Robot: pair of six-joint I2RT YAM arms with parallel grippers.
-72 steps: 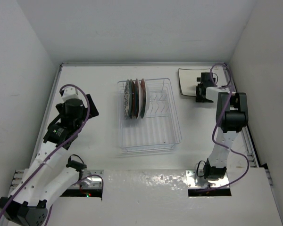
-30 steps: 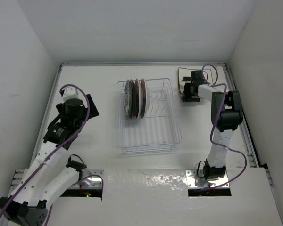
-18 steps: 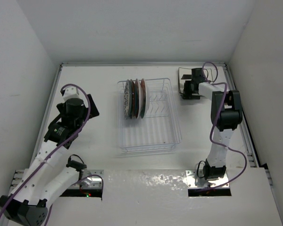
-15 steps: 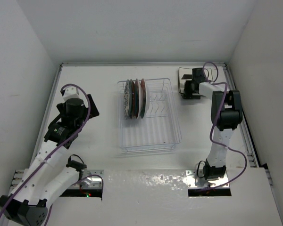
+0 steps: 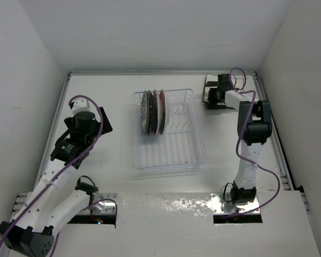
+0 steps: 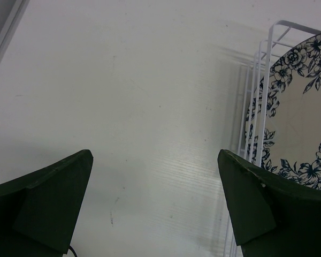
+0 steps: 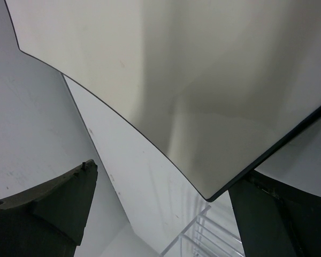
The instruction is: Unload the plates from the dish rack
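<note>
The white wire dish rack (image 5: pixel 174 152) holds several round plates upright at its back left, among them white floral (image 5: pixel 145 113), dark teal (image 5: pixel 153 111), red-patterned (image 5: pixel 161 110). My left gripper (image 5: pixel 101 121) is open and empty over the table, left of the rack. The left wrist view shows the gripper (image 6: pixel 155 214) and the floral plate (image 6: pixel 299 118) behind the rack wires (image 6: pixel 259 107). My right gripper (image 5: pixel 210 100) is at the back right by a square white plate (image 5: pixel 206 88) tilted up on edge. In the right wrist view the gripper (image 7: pixel 160 214) is open, and the plate (image 7: pixel 176 80) has its dark rim against my right finger (image 7: pixel 278 214). The other square plate is not visible.
White walls close the table at the back and both sides. The tilted plate stands close to the back wall (image 5: pixel 166 37). The rack's corner (image 7: pixel 203 235) shows below the plate in the right wrist view. The arm bases sit at the near edge.
My right gripper has moved left and toward the back wall. The square plate that lay flat there now stands tilted on edge. The left arm has hardly moved.
</note>
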